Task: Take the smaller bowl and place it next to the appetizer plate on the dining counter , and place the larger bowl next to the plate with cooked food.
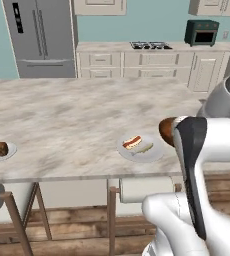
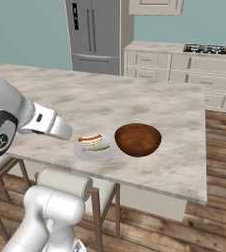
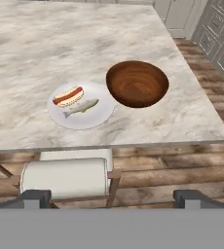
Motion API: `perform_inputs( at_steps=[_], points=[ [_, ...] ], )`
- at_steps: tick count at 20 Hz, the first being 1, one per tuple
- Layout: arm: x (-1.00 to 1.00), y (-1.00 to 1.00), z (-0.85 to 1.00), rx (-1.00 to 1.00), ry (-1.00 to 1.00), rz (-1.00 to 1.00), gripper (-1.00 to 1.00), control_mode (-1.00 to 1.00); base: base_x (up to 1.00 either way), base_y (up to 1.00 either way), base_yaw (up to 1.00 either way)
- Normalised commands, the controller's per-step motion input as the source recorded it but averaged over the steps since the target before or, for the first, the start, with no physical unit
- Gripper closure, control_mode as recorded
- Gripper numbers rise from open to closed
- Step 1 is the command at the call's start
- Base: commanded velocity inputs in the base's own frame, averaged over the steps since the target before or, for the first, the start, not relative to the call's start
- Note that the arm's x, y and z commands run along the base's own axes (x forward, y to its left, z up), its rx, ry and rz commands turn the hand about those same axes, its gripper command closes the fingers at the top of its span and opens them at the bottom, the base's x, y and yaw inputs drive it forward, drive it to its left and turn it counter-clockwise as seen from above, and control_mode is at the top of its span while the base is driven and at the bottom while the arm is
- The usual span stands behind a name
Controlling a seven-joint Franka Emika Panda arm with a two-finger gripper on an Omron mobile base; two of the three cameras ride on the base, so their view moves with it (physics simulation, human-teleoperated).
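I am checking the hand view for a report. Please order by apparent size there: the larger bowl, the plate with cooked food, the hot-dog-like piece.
1-2. The plate with cooked food and the larger bowl look about equally wide, so I leave them unranked.
3. The hot-dog-like piece, clearly smallest.

Three downward views sharing larger bowl (image 3: 137, 83)
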Motion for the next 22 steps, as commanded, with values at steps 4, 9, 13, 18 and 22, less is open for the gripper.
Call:
perform_inputs(
  at_steps=[4, 9, 13, 18, 22],
  points=[
    [-0.2, 0.31, 0.11, 0.08, 0.02, 0.33, -1.0, -1.0, 0.0, 0.0, 0.0],
    [-0.02, 0.0, 0.02, 0.01, 0.05, 0.39, -1.0, -1.0, 0.0, 0.0, 0.0],
    [-0.13, 0.08, -0.13, 0.0, 0.0, 0.23, -1.0, -1.0, 0.0, 0.0, 0.0],
    [0.0, 0.0, 0.0, 0.0, 0.0, 0.0, -1.0, 1.0, -0.48, 0.3, 0.0],
    [0.0, 0.0, 0.0, 0.0, 0.0, 0.0, -1.0, 1.0, -1.0, 0.73, 0.0]
  ],
)
